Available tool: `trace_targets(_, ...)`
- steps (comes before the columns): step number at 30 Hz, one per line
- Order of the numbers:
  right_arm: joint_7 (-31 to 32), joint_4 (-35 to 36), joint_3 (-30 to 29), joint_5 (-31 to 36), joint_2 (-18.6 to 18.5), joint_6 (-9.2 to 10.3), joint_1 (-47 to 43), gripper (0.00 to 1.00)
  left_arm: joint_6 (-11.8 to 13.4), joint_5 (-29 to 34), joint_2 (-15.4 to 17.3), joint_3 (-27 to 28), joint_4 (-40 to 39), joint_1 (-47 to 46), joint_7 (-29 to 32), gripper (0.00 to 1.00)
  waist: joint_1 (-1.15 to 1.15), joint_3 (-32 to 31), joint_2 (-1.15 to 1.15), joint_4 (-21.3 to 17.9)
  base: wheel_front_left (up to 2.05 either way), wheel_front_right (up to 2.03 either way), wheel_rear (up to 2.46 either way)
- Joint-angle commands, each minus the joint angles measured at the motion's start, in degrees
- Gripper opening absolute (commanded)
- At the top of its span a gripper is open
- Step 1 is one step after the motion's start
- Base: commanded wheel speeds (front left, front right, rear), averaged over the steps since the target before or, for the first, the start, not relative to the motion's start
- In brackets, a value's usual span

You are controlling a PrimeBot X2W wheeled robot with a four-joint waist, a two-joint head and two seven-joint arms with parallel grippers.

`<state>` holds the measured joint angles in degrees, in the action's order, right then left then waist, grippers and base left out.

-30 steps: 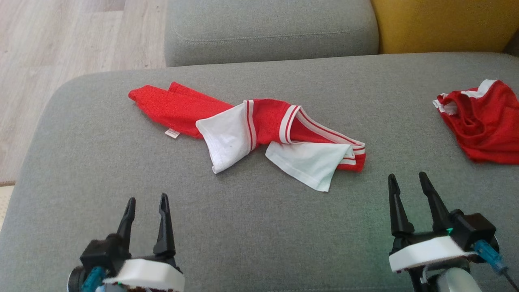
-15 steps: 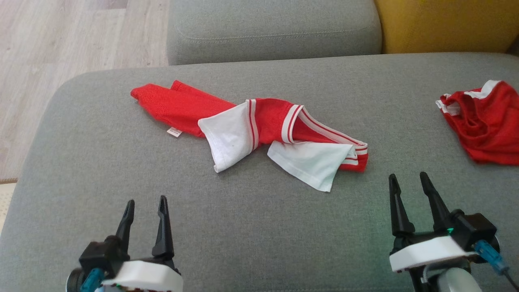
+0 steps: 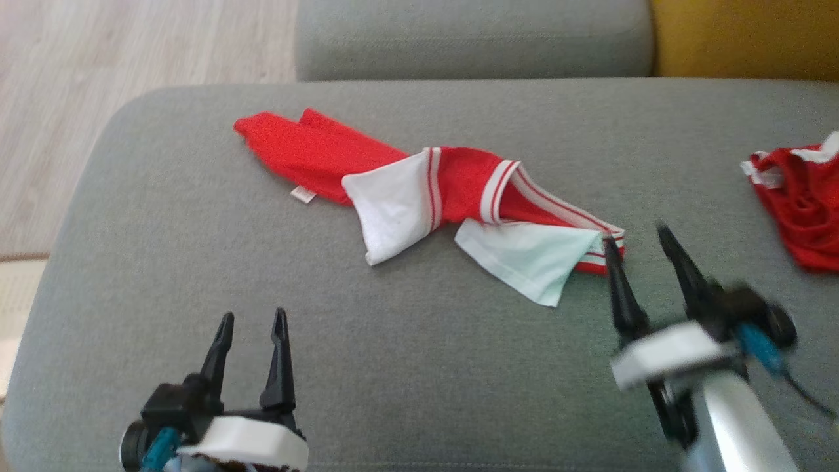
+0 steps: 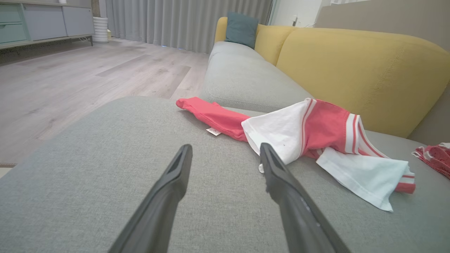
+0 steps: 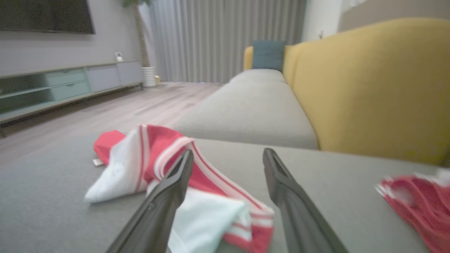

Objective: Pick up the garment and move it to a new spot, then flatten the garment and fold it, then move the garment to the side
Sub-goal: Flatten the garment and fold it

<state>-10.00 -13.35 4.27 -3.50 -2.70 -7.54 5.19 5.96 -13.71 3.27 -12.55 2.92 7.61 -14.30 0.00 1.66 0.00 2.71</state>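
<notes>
In head view the crumpled red-and-white jersey garment [image 3: 459, 190] lies mid-seat on the grey fabric sofa cushion [image 3: 406, 373], with the left gripper [image 3: 252, 316] and right gripper [image 3: 636, 236] both released; in left wrist view its cloth looks light and floppy (likely slippery); in right wrist view the striped hem [image 5: 225, 191] nearest the right fingers suits pinching.

In the head view the right gripper [image 3: 636, 235] and its arm [image 3: 734, 419] were smeared by blur and cut off at the bottom edge, the second red cloth [image 3: 799, 210] ran off the right edge, the print on the garment's [image 3: 465, 187] label [image 3: 302, 194] was too small to read, and the right wrist view was soft throughout.
</notes>
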Motion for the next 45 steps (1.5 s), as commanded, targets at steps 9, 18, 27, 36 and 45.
trace_targets(9,9.5,-7.0,13.8,3.0,-8.8,0.05,22.6,1.00,0.9,-2.3,-0.4,-2.7,-3.7,-6.4,-0.7,1.00,0.00,7.3,0.00,8.8,0.00,0.00,0.00)
trace_targets(18,14.8,-16.9,28.3,-4.1,-18.1,0.05,35.0,1.00,2.5,-4.5,-0.4,-5.3,-4.8,-8.4,-0.7,1.00,0.00,11.1,0.00,15.1,0.00,0.00,0.00)
trace_targets(27,16.7,-24.1,37.1,-9.6,-21.3,0.05,42.1,0.98,2.9,-5.0,-0.4,-5.4,-4.9,-9.1,-0.7,1.00,0.00,12.4,0.00,17.1,0.00,0.00,0.00)
trace_targets(36,12.1,-20.7,45.8,-15.9,-21.4,0.05,44.0,0.00,3.4,-4.3,-0.4,-4.1,-5.1,-9.1,-0.7,1.00,0.00,11.7,0.00,14.3,0.00,0.00,0.00)
trace_targets(45,9.4,-3.1,52.2,-19.2,-23.1,0.05,36.2,0.00,2.7,-2.0,-0.4,-2.2,-5.2,-8.0,-0.7,1.00,0.00,9.1,0.00,8.5,0.00,0.00,0.00)
